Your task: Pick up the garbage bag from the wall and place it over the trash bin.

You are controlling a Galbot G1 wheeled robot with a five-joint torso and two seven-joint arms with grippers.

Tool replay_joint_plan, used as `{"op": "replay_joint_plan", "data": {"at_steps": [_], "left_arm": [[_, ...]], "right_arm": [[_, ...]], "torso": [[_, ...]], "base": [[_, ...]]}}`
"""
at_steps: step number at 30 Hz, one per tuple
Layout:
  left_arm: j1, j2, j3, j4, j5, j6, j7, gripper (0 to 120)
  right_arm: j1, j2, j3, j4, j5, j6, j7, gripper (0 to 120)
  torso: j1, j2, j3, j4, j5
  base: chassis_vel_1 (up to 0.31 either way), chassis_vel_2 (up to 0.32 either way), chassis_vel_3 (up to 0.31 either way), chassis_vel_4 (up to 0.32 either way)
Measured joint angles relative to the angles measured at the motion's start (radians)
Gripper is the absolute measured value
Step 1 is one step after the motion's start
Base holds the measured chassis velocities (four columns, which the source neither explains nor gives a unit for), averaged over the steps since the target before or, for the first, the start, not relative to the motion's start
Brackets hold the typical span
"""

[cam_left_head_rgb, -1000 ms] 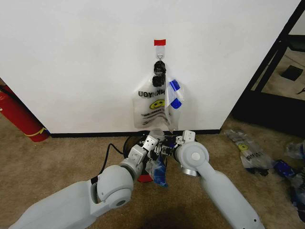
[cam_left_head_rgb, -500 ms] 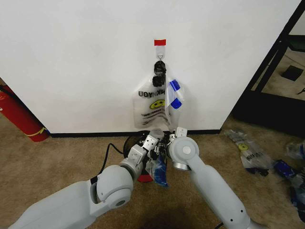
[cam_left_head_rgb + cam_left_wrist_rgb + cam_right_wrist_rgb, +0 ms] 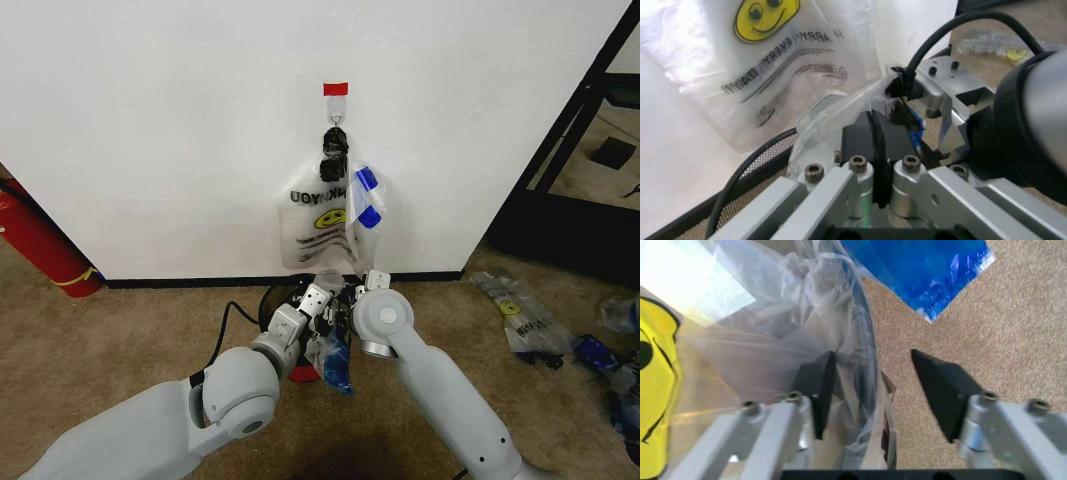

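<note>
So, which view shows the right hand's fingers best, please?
The right wrist view: the right hand is open, garbage bag plastic between its fingers. The head view has its wrist covering them; the left wrist view shows its metal body.

Both arms reach forward and down, wrists close together; left hand [image 3: 875, 150] pinched closed, right hand [image 3: 873, 385] spread apart.

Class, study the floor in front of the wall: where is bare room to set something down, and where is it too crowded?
Free: the tan carpet between the red fire extinguisher and the round black trash bin. Crowded: at the bin, where the left gripper clamps the translucent smiley garbage bag beside the open right gripper; plastic bags litter the floor rightward.
</note>
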Motion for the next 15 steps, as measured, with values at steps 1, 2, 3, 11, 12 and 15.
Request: {"op": "replay_joint_plan", "data": {"at_steps": [1, 2, 3, 11, 12, 15], "left_arm": [[0.000, 0.000, 0.000, 0.000, 0.000, 0.000, 0.000, 0], [0.000, 0.000, 0.000, 0.001, 0.000, 0.000, 0.000, 0], [0.000, 0.000, 0.000, 0.001, 0.000, 0.000, 0.000, 0], [0.003, 0.000, -0.001, 0.001, 0.000, 0.000, 0.000, 0], [0.004, 0.001, -0.002, 0.000, 0.000, 0.000, -0.001, 0], [0.007, 0.002, -0.003, -0.001, -0.001, 0.000, -0.001, 0]], "right_arm": [[0.001, 0.000, -0.001, -0.001, -0.002, 0.000, 0.000, 41], [0.002, 0.001, -0.003, -0.002, -0.005, 0.000, 0.000, 34], [0.004, 0.001, -0.007, -0.003, -0.011, 0.000, -0.001, 31], [0.007, 0.009, -0.011, -0.010, -0.026, 0.000, -0.005, 4], [0.006, 0.011, -0.009, -0.011, -0.027, 0.000, -0.005, 0], [0.003, 0.012, -0.005, -0.011, -0.029, 0.001, -0.007, 0]], "torso": [[0.000, 0.000, 0.000, 0.0000, 0.0000], [0.000, 0.000, 0.000, 0.0000, 0.0000], [0.000, 0.000, 0.000, 0.0000, 0.0000], [0.000, 0.000, 0.000, 0.0000, 0.0000], [0.000, 0.000, 0.000, 0.0001, 0.0000], [0.000, 0.000, 0.000, 0.0001, 0.0000]], "base": [[0.000, 0.000, 0.000, 0.000], [0.000, 0.000, 0.000, 0.000], [0.000, 0.000, 0.000, 0.000], [0.000, 0.000, 0.000, 0.000], [0.000, 0.000, 0.000, 0.000], [0.000, 0.000, 0.000, 0.000]]}}
